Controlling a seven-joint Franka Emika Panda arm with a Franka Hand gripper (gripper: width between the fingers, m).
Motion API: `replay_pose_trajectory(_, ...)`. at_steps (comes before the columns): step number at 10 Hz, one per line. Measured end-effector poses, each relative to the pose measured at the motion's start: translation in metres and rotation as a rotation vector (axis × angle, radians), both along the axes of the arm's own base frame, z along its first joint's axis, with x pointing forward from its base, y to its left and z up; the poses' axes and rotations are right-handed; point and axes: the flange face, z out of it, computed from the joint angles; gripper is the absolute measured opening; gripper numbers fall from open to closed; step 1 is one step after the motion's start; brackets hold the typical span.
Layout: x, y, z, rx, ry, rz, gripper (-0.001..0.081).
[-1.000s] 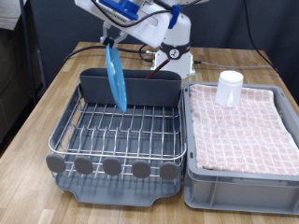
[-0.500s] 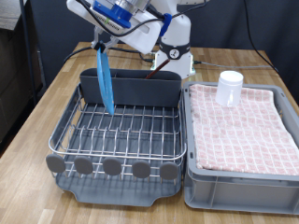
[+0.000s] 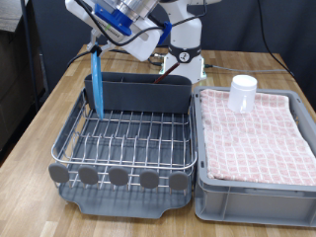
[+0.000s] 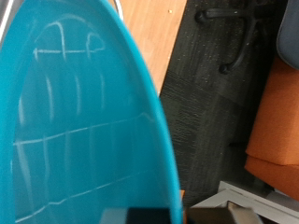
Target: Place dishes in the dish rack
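Observation:
My gripper [image 3: 100, 43] is shut on the top edge of the light-blue plate [image 3: 97, 81]. It holds the plate upright and edge-on over the back left corner of the dish rack [image 3: 123, 138], next to the grey utensil caddy [image 3: 138, 93]. The plate's lower edge hangs at about the level of the wires. In the wrist view the plate [image 4: 84, 121] fills most of the picture. The white cup [image 3: 242, 93] stands on the pink checked towel in the exterior view's right. The wooden spoon's handle sticks up out of the caddy.
The grey bin [image 3: 252, 193] with the pink checked towel [image 3: 255, 136] sits right of the rack on the wooden table [image 3: 44, 118]. The robot base and cables stand behind the rack. The wrist view shows the table edge [image 4: 154, 37] and dark floor [image 4: 220, 112] beyond.
The gripper has carried the plate toward the exterior view's left, from over the rack's middle to its back left corner. The plate now hangs more upright. The cup has not moved.

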Motion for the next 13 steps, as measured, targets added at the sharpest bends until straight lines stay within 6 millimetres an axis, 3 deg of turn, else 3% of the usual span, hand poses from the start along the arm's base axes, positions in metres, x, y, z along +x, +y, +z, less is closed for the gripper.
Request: replay_pose_trajectory(13, 0.015, -0.012, -0.063, 0.017, 0.017, 0.026, 0.0022)
